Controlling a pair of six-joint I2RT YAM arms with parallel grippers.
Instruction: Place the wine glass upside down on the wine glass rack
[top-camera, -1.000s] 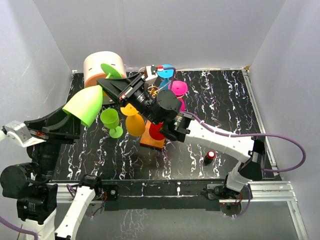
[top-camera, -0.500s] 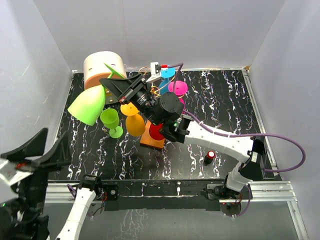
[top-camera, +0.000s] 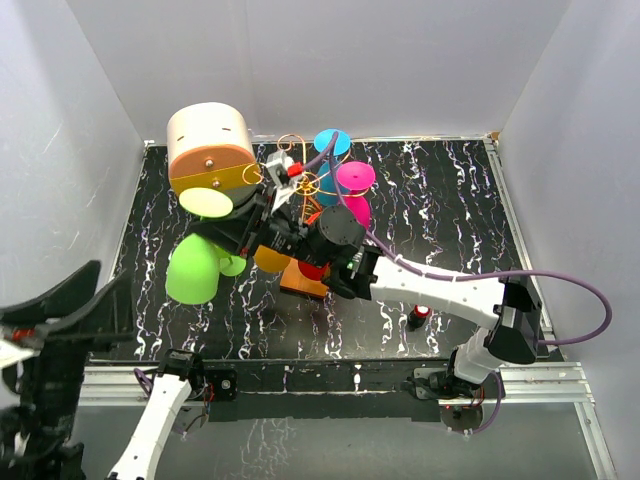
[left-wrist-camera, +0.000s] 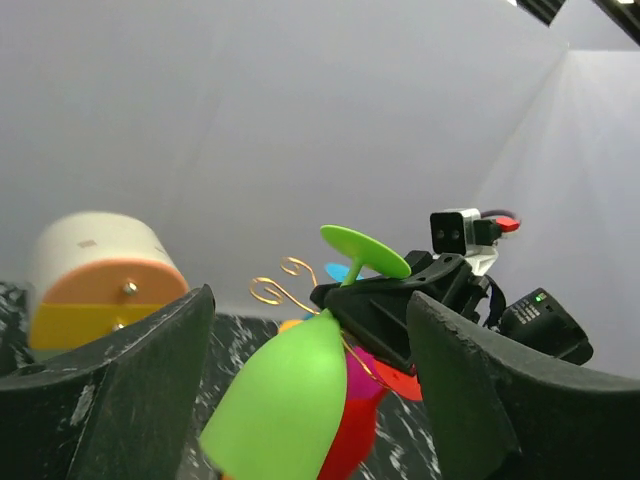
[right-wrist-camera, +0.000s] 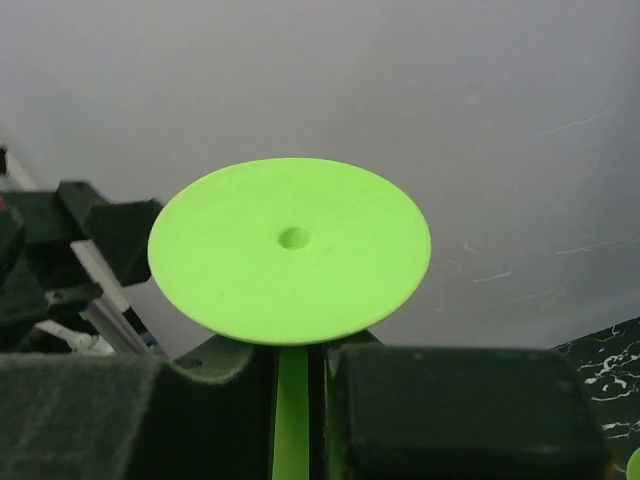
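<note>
My right gripper (top-camera: 240, 228) is shut on the stem (right-wrist-camera: 292, 410) of a lime green wine glass. The glass hangs tilted upside down, its round foot (right-wrist-camera: 290, 245) on top and its bowl (top-camera: 190, 270) below, left of the rack. The rack's gold wire scrolls (top-camera: 300, 180) rise from an orange base (top-camera: 305, 282). In the left wrist view the bowl (left-wrist-camera: 290, 400) hangs close to a gold scroll (left-wrist-camera: 280, 290), under my right gripper (left-wrist-camera: 400, 305). My left gripper (top-camera: 60, 312) is open and empty at the near left, its fingers (left-wrist-camera: 110, 390) wide apart.
Blue (top-camera: 332, 142), pink (top-camera: 355, 177), orange (top-camera: 270, 260) and red (top-camera: 312, 268) glasses hang on the rack. A smaller green glass (top-camera: 233, 264) stands by the rack. A cream-and-orange drum box (top-camera: 205, 140) sits at the back left. A small red-topped black item (top-camera: 420, 315) stands on the table at near right.
My right gripper swung the green glass down and forward, turning its foot upward; the bowl now hangs lower, left of the rack. My left arm drew back to the near left corner.
</note>
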